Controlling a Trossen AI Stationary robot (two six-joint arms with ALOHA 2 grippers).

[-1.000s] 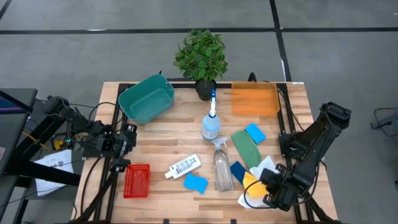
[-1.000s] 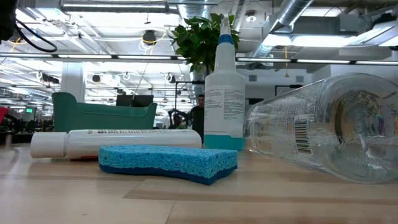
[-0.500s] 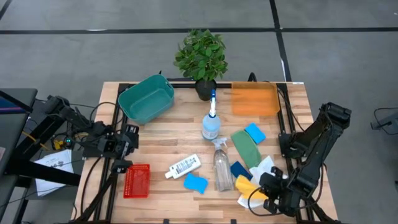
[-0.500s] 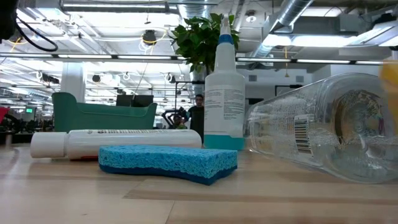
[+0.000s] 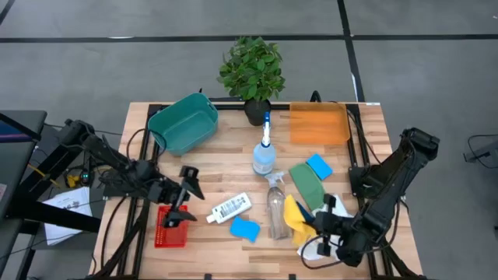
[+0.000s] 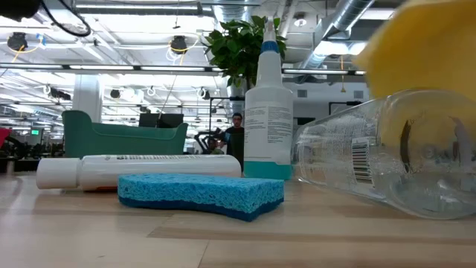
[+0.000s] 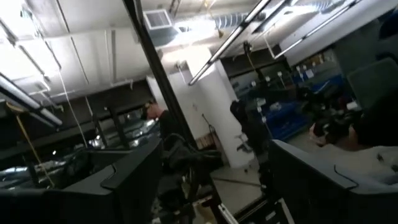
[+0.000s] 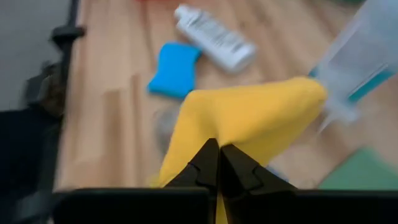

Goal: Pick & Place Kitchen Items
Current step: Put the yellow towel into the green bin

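yellow cloth now lifted in the right fingers; open left fingers moved over the table.

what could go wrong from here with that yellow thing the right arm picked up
The right gripper is shut on only an edge of the yellow cloth, which droops, so it might slip out. The cloth hangs right beside the lying spray bottle, so a low carry could knock or roll it toward the upright spray bottle. The left gripper is out over the table near the red basket, so the arms' paths may cross.
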